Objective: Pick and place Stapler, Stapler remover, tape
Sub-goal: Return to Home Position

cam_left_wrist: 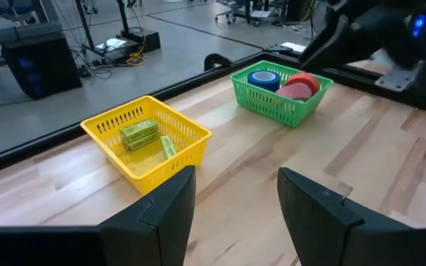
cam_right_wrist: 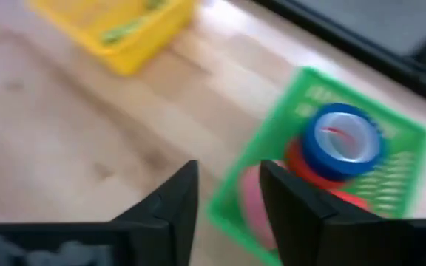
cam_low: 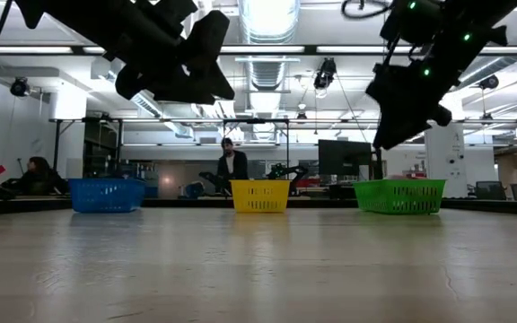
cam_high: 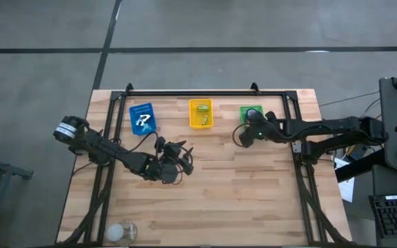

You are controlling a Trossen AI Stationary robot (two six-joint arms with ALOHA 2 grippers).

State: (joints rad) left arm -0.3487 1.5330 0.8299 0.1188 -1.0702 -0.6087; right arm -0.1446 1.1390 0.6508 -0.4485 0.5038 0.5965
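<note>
Three small baskets stand in a row near the table's far edge. The blue basket holds white pieces. The yellow basket holds green staplers. The green basket holds tape rolls: a blue roll lies on red ones. My left gripper hovers open and empty over the middle of the table, facing the baskets. My right gripper hangs open and empty just at the near side of the green basket.
A pale, clear roll lies at the table's near left corner. A black frame rail runs along the far edge and down both sides. Bare wood lies between the arms and the near edge. People are in the room behind.
</note>
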